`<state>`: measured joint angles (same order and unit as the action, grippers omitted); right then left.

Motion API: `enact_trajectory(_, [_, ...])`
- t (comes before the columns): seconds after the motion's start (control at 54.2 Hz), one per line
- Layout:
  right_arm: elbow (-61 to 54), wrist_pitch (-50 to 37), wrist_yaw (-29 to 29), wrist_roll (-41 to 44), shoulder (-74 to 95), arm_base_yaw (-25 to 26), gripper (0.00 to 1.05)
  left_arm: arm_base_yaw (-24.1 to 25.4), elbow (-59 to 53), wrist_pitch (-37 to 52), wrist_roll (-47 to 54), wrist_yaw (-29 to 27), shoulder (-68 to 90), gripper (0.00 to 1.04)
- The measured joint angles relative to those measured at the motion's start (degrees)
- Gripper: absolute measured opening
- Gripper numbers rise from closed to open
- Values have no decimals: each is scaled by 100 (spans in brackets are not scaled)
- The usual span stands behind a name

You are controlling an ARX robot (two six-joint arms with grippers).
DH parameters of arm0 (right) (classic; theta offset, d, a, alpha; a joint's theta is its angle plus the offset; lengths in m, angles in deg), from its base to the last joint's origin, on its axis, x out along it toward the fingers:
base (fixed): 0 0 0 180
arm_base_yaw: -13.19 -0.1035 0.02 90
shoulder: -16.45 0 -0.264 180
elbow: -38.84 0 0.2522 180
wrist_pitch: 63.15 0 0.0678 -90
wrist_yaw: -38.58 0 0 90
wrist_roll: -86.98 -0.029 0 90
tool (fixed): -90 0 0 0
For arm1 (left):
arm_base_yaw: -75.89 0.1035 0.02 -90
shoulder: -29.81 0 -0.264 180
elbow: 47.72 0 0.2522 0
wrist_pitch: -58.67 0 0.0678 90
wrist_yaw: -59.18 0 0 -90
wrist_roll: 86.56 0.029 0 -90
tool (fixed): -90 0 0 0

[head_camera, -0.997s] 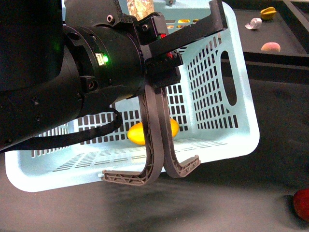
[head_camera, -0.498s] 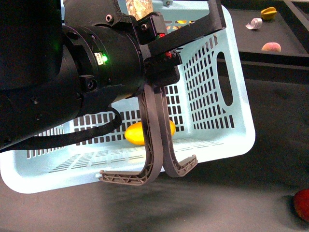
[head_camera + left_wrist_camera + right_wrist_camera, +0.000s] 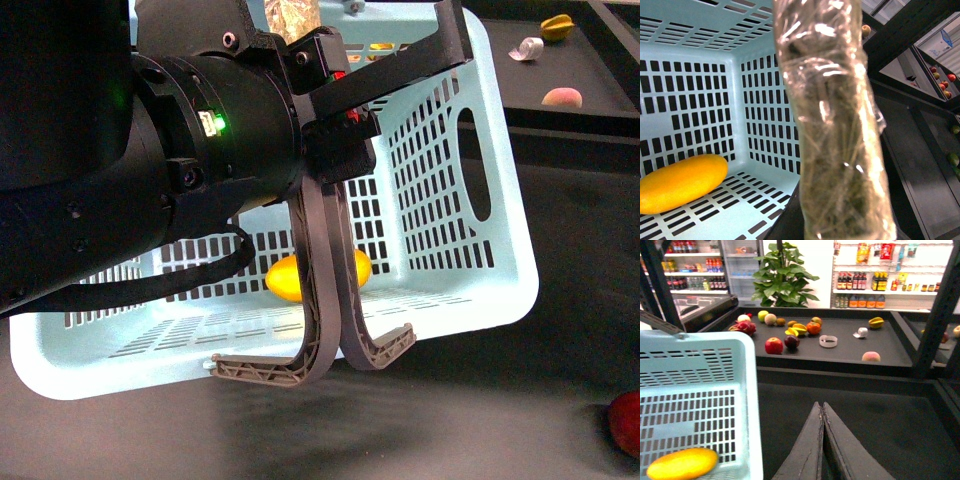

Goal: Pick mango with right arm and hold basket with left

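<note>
Shop in the background — shelves of bottles (image 3: 860,300), a potted plant (image 3: 782,272), a dark tray (image 3: 840,360) strewn with loose fruit. Nearer, a dark table (image 3: 570,300) bearing a light-blue slotted basket (image 3: 70,365), interior open to the front camera.

Filling the left half of the front view, the left arm (image 3: 150,170): bulky, glossy black, green light lit, a cable looping beneath. Stretched forward and rightward, ending in the left gripper (image 3: 345,105), black with red marks. One black bar of the gripper's body stretched above the basket. Below the gripper block, its two fingers, grey ribbed strips (image 3: 320,290) hanging in front of the basket, pressed back to back, lower ends curling apart. Up close in the left wrist view, a plastic-wrapped cylinder (image 3: 832,125) across the middle; unclear what.

Seen only from its own wrist camera, the right gripper (image 3: 821,406): fingers pressed flat together, nothing between them, poised over bare table near the basket's outer wall.

Inside the basket, the mango (image 3: 282,279) — smooth, yellow-orange — lying on the slotted floor at the foot of the far wall, partly hidden by the grey strips. Untouched by either gripper.
</note>
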<state>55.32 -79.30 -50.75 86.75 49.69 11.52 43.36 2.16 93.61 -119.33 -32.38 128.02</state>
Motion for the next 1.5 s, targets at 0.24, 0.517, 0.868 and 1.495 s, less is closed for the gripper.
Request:
enact_trajectory(0.24, [-243,354,-55,0,-660,153,2,0,0,0,7,-9,0,5])
enact_trajectory(0.517, [-243,1150,-57,0,-1493,155,2,0,0,0,-4,2,0,5])
enact_trajectory(0.868, [-243,1851,-59,0,-2205,155,2,0,0,0,0,0,0,5])
enact_trajectory(1.495, [-238,2979,-74,4,-3292,155,2,-4,-2,0,-7,-2,0,5])
